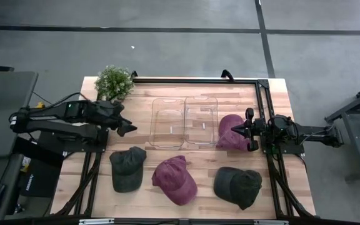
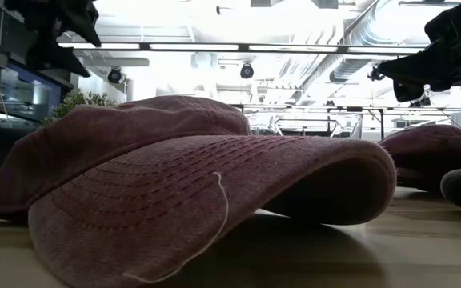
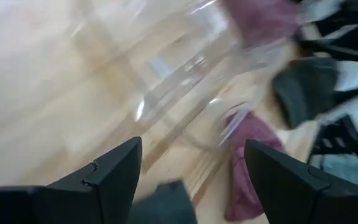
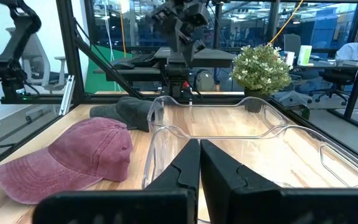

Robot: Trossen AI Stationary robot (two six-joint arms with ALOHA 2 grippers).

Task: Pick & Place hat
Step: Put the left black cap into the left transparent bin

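Both jaws hold nothing: our left gripper (image 1: 129, 129) stands spread wide above bare wood beside the clear bins (image 1: 184, 121), and our right gripper (image 1: 237, 130) is pressed shut, empty, over the maroon hat (image 1: 229, 132) next to the bins. With fingers closed we risk only pushing this hat, not catching it.

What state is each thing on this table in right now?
Left gripper: open, empty, raised beside the bins.
Right gripper: shut, empty, over the far maroon cap.
Clear bins: both empty.
Near maroon cap: on the table.
Two dark caps: on the table.
Plant: upright.
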